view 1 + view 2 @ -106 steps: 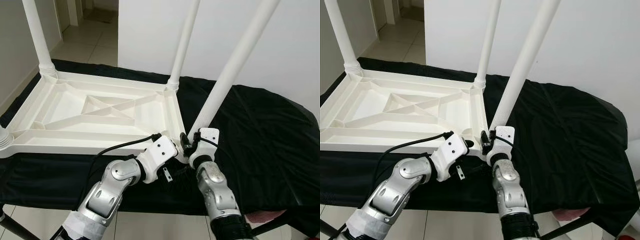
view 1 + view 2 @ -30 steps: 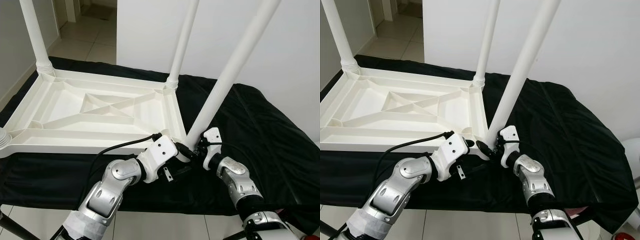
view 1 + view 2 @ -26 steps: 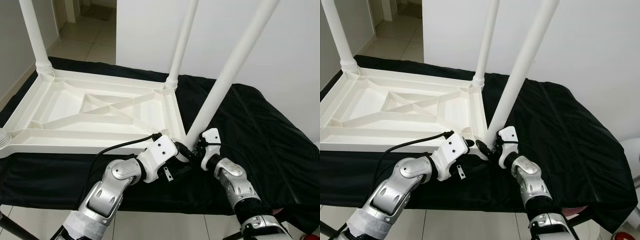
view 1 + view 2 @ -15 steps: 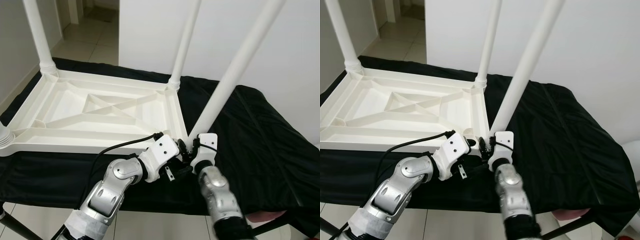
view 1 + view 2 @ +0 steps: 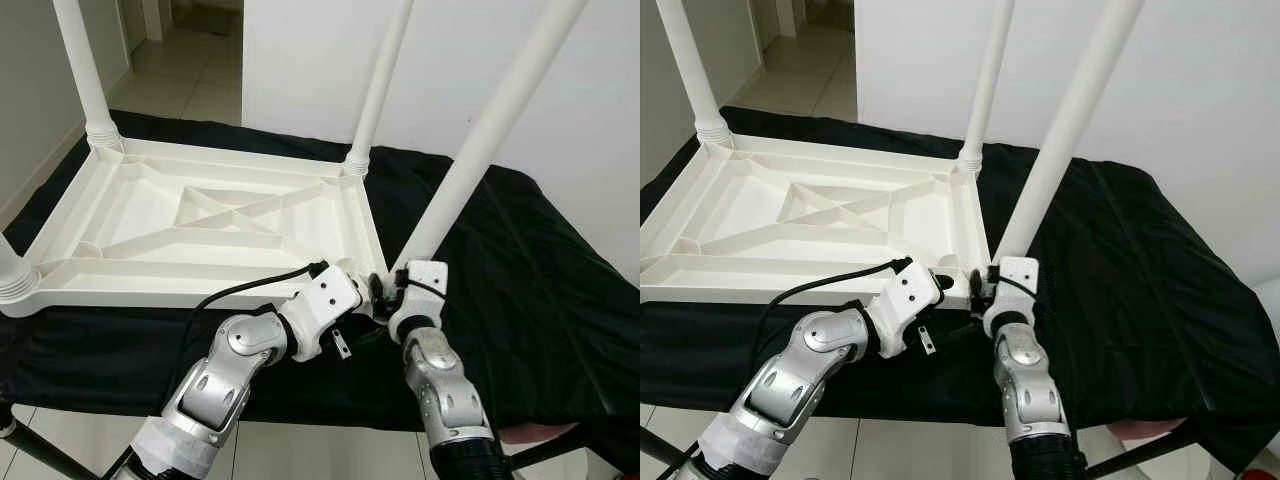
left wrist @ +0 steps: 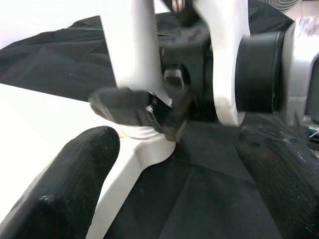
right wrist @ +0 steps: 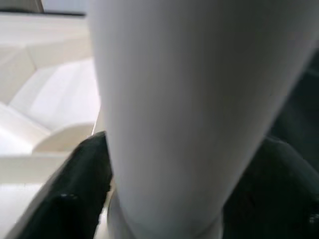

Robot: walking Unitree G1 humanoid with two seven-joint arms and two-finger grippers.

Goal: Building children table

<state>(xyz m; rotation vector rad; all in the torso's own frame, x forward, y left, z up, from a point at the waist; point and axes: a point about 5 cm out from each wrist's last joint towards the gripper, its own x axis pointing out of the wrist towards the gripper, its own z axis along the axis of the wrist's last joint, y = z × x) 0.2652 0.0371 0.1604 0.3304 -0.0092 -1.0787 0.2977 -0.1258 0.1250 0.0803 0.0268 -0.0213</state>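
The white children's table (image 5: 150,215) lies upside down on a black cloth. Three of its legs stand in their corner sockets. The near right leg (image 5: 480,150) leans to the right, with its foot at the near right corner (image 5: 965,262). My right gripper (image 7: 184,189) is shut on this leg just above its base, one black finger (image 7: 82,191) on each side. My left gripper (image 6: 174,189) is open right beside that corner, its fingers (image 6: 75,184) spread wide and facing the leg base and the right gripper (image 5: 385,290).
The black cloth (image 5: 540,290) covers a low stand whose front edge runs just under my arms. White wall (image 5: 470,60) rises behind it on the right. Tiled floor (image 5: 190,80) and a doorway lie at the back left.
My right forearm has swung from the right side to straight below the leg base, the wrist turning about the leg. The left arm stays at the corner. The camera shifted slightly.
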